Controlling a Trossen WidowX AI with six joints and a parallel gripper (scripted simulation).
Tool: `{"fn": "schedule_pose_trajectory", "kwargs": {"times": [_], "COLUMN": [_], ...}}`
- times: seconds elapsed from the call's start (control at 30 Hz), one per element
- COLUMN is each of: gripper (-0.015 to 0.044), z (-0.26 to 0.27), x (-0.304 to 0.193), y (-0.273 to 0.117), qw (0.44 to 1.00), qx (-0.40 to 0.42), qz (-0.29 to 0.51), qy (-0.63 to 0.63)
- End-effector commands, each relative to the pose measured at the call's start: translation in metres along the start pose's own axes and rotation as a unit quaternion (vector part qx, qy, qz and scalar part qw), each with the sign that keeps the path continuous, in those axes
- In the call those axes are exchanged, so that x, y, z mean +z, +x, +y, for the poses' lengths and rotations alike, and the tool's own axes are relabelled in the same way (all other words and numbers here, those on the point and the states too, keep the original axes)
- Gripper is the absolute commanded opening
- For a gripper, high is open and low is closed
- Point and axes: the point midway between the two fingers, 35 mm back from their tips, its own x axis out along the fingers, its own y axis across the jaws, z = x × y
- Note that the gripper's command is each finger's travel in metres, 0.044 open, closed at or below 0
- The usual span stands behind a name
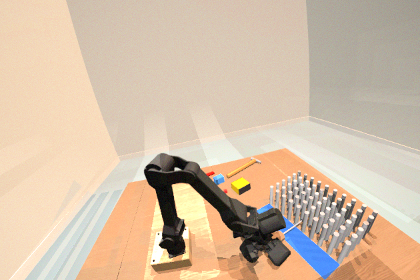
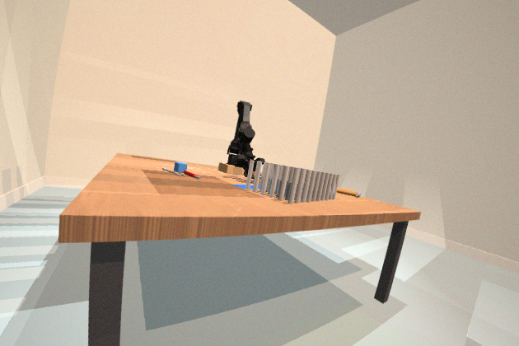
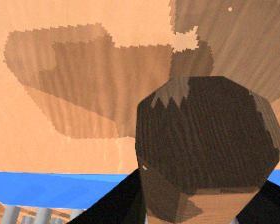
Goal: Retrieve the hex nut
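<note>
My gripper (image 1: 265, 248) (image 3: 187, 176) is shut on the wooden handle (image 3: 211, 140) of a tool, whose broad end fills the lower right of the wrist view. The tool's thin metal rod (image 1: 293, 227) slants over the blue taped strip (image 1: 309, 250) (image 2: 242, 187) (image 3: 41, 186) to the front row of spacers. Its tip is hard to make out, and I cannot tell whether it touches one. The grey metal spacers (image 1: 333, 243) (image 2: 292, 189) (image 3: 12, 215) stand upright in several rows. The hex nut cannot be made out in any view.
A hammer (image 1: 241, 168) (image 2: 348, 192) lies beyond a yellow-and-black block (image 1: 241, 186). A blue block (image 1: 219, 179) (image 2: 180, 166) sits near a red-handled tool (image 1: 210, 174) (image 2: 189, 174). A small red object (image 1: 225, 191) lies left of the yellow block.
</note>
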Motion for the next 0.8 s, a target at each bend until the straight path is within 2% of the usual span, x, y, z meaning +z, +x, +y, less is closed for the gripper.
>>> {"fn": "schedule_pose_trajectory", "kwargs": {"times": [0.0,0.77], "gripper": [0.0,0.0], "z": [0.002,0.002], "x": [-0.007,-0.021], "y": [0.001,0.01], "qw": [1.0,1.0], "qx": [0.005,0.005], "qz": [0.006,0.006], "qy": [0.0,0.001]}}
